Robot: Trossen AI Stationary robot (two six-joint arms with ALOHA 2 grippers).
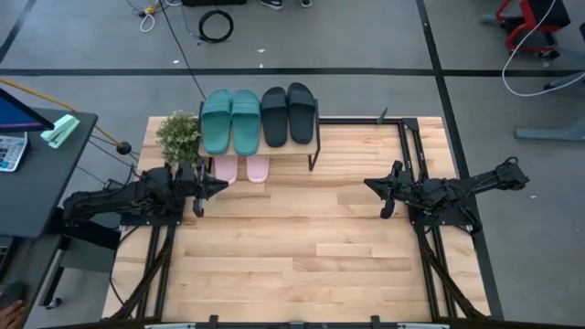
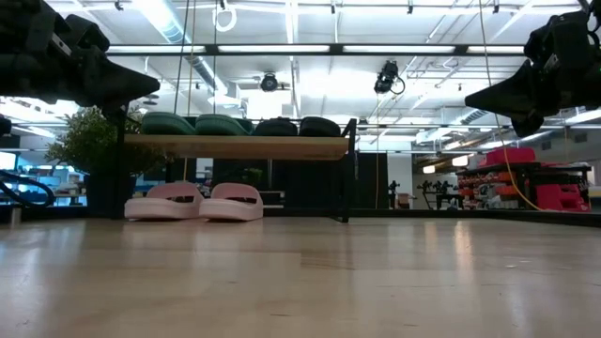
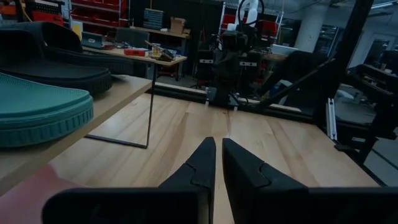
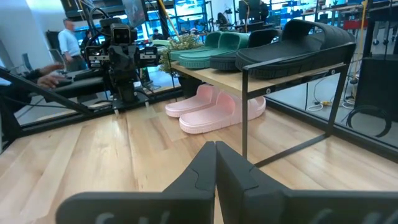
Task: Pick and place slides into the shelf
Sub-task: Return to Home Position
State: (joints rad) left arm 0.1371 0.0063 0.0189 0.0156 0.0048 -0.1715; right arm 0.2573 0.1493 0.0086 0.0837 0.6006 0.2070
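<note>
Slides, four of the six, are on the rack. Two teal green rubber slides [image 1: 230, 121] lie side by side on the light wooden top board of the small black-framed shelf [image 1: 292, 150]. Two black rubber slides [image 1: 288, 114] sit right beside them, toward the right arm's side. The two light pink rubber slides [image 1: 241, 168] rest on the pale plank desk [image 1: 302, 238] underneath, their ends poking out past the board's front edge. Every sandal's long axis runs front to back across the board.

Left gripper [image 1: 219, 185] is the close one. Its tip points toward the desk's middle, just beside the pink pair and the shelf's front left leg, with no contact that I can see. Its fingers are drawn together with only a sliver between them, and they hold nothing. Right gripper [image 1: 373, 185] sits well apart, off the shelf's right end, with its fingers pressed together and empty.

By my read the placing is done and both arms are already pulled back. The shelf lies just beyond the left tip, but that arm wants no further retreat. A leafy green potted plant [image 1: 178, 135] stands at the shelf's left end, close to that arm.
</note>
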